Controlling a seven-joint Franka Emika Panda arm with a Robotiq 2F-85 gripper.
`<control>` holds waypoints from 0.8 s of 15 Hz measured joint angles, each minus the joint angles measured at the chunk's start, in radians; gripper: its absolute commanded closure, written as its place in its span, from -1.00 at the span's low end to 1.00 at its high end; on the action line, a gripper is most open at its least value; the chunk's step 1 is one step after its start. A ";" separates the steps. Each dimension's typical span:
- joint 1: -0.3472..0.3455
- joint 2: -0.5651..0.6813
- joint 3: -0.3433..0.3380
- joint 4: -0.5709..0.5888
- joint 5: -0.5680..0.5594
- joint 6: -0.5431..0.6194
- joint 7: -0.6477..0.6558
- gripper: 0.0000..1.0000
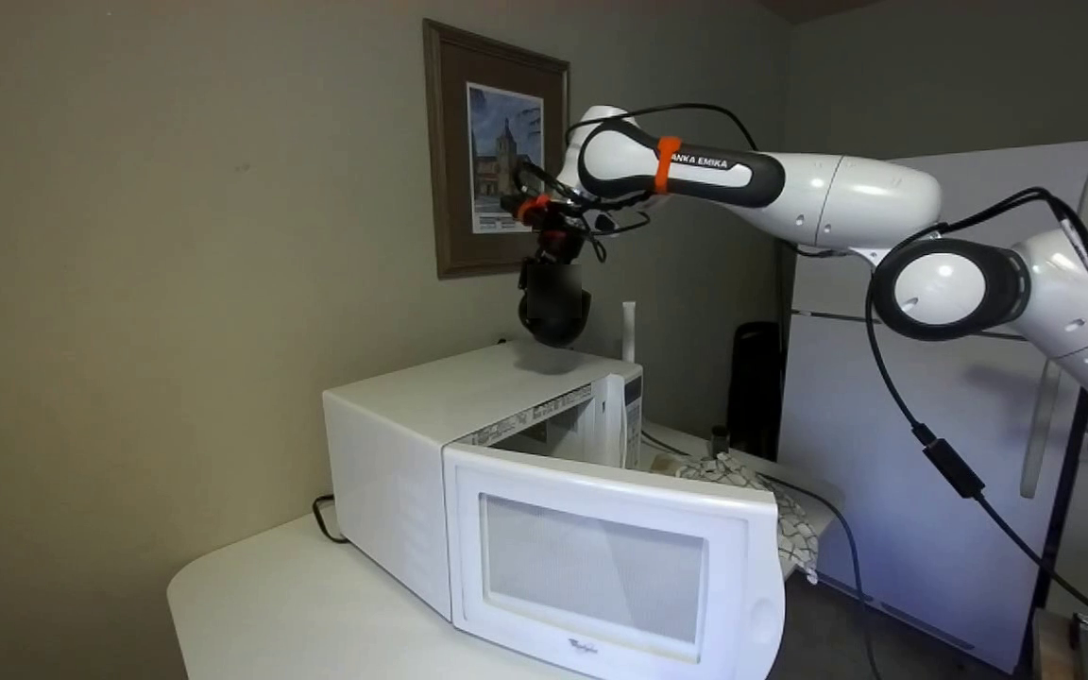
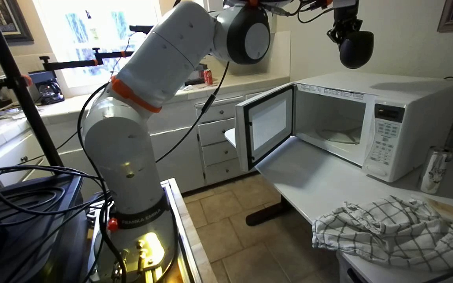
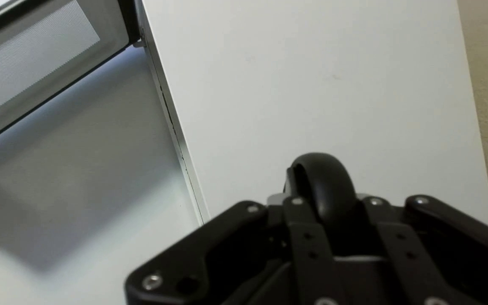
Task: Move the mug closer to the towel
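Small rounded black mug (image 2: pixel 356 49): one; it hangs in the air over the top of the boxy white microwave (image 2: pixel 383 129), apart from it, in both exterior views.
Black jointed claw (image 3: pixel 335 202): one; clamped on the mug, perhaps by the handle.
Crumpled white cloth towel with a dark grid (image 2: pixel 391 232): one; it lies at the near right of the smooth white desk (image 2: pixel 321 184) in an exterior view, well apart from the mug.
Mug, done: the pick-up looks complete, as the mug is gripped and touches no surface below.
Mug, left to do: by my judgement, the carry towards the near right, past the microwave; then lowering to the desk beside the towel, and letting go. Perhaps halfway overall.
Microwave: one; on the far part of the desk, its flat white door (image 2: pixel 267 129) swung out to the left.
Silver-white patterned can (image 2: pixel 435 171): one; upright on the desk, right of the microwave and on the far side of the towel.
Bright red can (image 2: pixel 208 77): one; far off, left of the microwave.
White-and-grey robot arm (image 2: pixel 171 47): one.
Tall white refrigerator (image 1: pixel 969 406): one, at the right in an exterior view.
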 measured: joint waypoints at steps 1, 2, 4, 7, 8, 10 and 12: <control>0.002 -0.002 0.001 -0.002 0.000 0.000 0.000 0.86; 0.002 -0.003 0.001 -0.003 0.000 0.000 0.000 0.86; 0.001 -0.004 0.001 -0.004 0.000 0.000 0.000 0.96; 0.000 0.001 0.001 -0.006 -0.002 0.000 -0.003 0.96; -0.001 0.005 0.001 -0.007 -0.002 0.000 -0.014 0.96; -0.015 0.008 0.000 -0.017 -0.003 0.000 -0.066 0.96; -0.050 0.004 -0.001 -0.028 -0.003 0.000 -0.124 0.96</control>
